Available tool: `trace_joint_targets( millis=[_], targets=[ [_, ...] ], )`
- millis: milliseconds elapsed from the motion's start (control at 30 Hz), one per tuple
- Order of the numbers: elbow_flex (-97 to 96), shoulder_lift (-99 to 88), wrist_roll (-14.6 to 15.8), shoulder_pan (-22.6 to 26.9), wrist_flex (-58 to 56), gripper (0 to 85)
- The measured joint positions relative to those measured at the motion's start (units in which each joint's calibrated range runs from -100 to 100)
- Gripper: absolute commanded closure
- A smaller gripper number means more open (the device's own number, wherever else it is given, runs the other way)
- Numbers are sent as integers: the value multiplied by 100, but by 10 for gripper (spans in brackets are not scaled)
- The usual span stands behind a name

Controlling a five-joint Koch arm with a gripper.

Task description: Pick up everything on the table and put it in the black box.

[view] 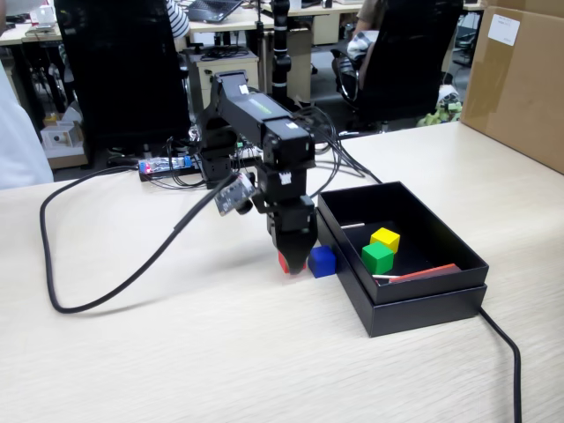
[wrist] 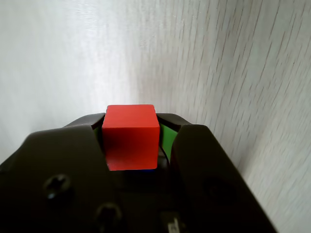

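My gripper (view: 291, 254) points down at the table (view: 176, 352), just left of the black box (view: 414, 304). Its jaws are closed on the red cube (view: 285, 263), low at the table top. In the wrist view the red cube (wrist: 130, 136) fills the gap between the jaws of the gripper (wrist: 131, 122). The blue cube (view: 322, 261) sits on the table, touching or nearly touching the box's left wall, right beside the gripper. The yellow cube (view: 385, 239) and the green cube (view: 377, 256) lie inside the box, near a thin red strip (view: 429, 272).
A thick black cable (view: 53, 291) loops over the left of the table. Another cable (view: 509, 352) runs from the box to the front right edge. A big brown carton (view: 520, 79) stands at the back right. The arm's base and wires (view: 211, 163) are at the back.
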Motion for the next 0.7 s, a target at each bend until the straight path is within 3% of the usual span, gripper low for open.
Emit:
trace_joint_targets(
  millis=[100,300,467,700],
  targets=[
    [301,-1074,-59,137,-31,818],
    [1570,-1178,-88,684,-39,818],
    [2109,518,-29,1250,-39,817],
    [2556,1670,54,1299,-39,817]
  ],
)
